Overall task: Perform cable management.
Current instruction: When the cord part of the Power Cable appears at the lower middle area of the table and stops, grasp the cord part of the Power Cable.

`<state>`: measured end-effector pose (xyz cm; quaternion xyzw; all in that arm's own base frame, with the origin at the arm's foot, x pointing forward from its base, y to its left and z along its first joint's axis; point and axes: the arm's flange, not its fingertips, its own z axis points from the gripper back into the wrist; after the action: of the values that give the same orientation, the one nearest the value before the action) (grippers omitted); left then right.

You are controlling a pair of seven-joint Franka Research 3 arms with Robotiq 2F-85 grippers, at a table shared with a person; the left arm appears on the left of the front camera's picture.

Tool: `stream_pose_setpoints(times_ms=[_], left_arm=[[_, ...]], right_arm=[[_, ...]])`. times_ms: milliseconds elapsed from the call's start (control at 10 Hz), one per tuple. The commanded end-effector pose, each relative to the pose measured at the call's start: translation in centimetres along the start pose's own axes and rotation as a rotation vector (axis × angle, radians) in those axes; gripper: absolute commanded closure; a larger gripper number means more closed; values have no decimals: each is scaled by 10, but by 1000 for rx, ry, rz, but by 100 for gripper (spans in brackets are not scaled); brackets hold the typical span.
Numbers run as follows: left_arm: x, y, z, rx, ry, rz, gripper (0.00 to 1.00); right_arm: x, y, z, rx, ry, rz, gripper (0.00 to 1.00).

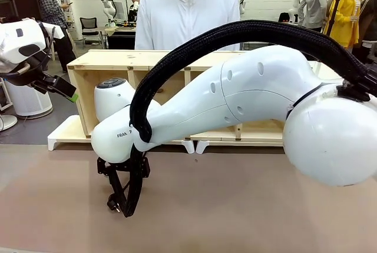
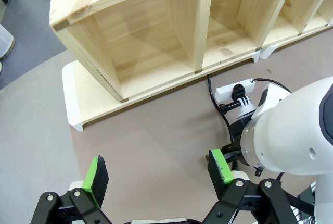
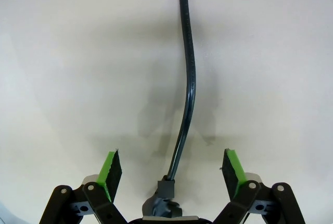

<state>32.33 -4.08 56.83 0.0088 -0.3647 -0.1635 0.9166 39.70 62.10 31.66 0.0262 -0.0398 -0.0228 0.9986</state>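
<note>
The cable [image 3: 188, 73] is a thin black cord lying on the pale tabletop. In the right wrist view it runs from the top edge down to a small black plug [image 3: 164, 197] at the bottom centre. My right gripper [image 3: 173, 168] straddles it, open, with both green pads well clear of the cord. Seen from the front, that gripper [image 1: 121, 205] points straight down, close to the table, left of centre. My left gripper [image 2: 156, 172] hangs open and holds nothing, raised at the far left [image 1: 66, 90]. From there a stretch of cable [image 2: 213, 98] shows beside a white power strip [image 2: 234, 89].
A wooden shelf unit [image 1: 106, 60] on white feet stands across the far side, a person in a white top [image 1: 187, 12] behind it. My right arm's white body [image 1: 247, 97] and its thick braided hose [image 1: 177, 50] span the middle. Brown tabletop [image 1: 235, 206] lies bare in front.
</note>
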Motion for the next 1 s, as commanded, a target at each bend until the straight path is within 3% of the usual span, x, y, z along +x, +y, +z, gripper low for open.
stream_pose_setpoints(times_ms=[0, 400, 900], left_arm=[[0, 1, 0, 1, 0, 8, 0], [0, 1, 0, 1, 0, 8, 0], [0, 1, 0, 1, 0, 8, 0]], right_arm=[[-1, 3, -2, -4, 23, -41, 0], [-5, 4, -8, -30, 20, -17, 0], [-19, 10, -4, -81, 58, 168, 0]])
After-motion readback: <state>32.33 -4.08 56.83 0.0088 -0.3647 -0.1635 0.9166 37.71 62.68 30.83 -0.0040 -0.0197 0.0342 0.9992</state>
